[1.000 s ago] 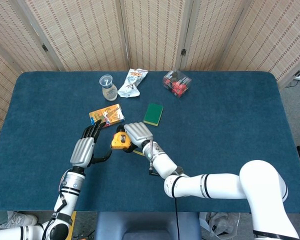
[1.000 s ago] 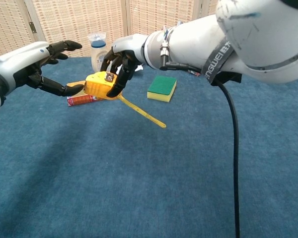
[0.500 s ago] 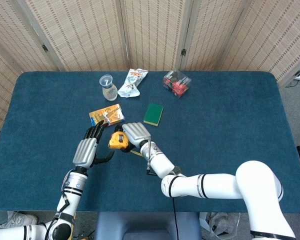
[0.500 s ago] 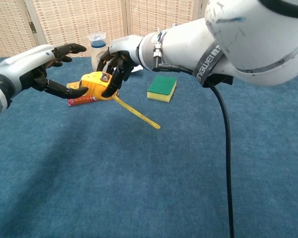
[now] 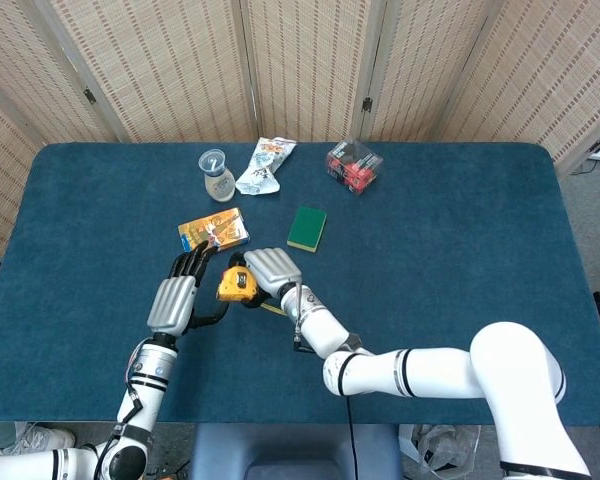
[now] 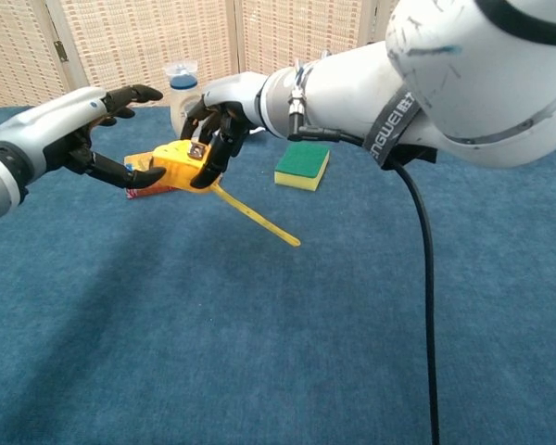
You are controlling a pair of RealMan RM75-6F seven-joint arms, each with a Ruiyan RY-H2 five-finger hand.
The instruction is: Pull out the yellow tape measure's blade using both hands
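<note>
My right hand (image 5: 270,268) (image 6: 219,113) grips the yellow tape measure (image 5: 231,285) (image 6: 174,163) from above and holds it off the table. A short length of yellow blade (image 6: 258,219) (image 5: 272,308) sticks out, slanting down to the right with its tip free. My left hand (image 5: 176,298) (image 6: 85,119) is just left of the case with its fingers spread. Its thumb tip reaches the case's left edge in the chest view; the other fingers stay above and apart from it.
Behind the hands lie a colourful flat box (image 5: 213,230) (image 6: 146,188) and a green sponge (image 5: 306,228) (image 6: 302,165). Further back stand a small bottle (image 5: 216,175) (image 6: 181,85), a snack packet (image 5: 265,165) and a clear box of red items (image 5: 354,165).
My right hand has carried the tape measure a little left and down. My left hand has shifted only slightly and is still open.
</note>
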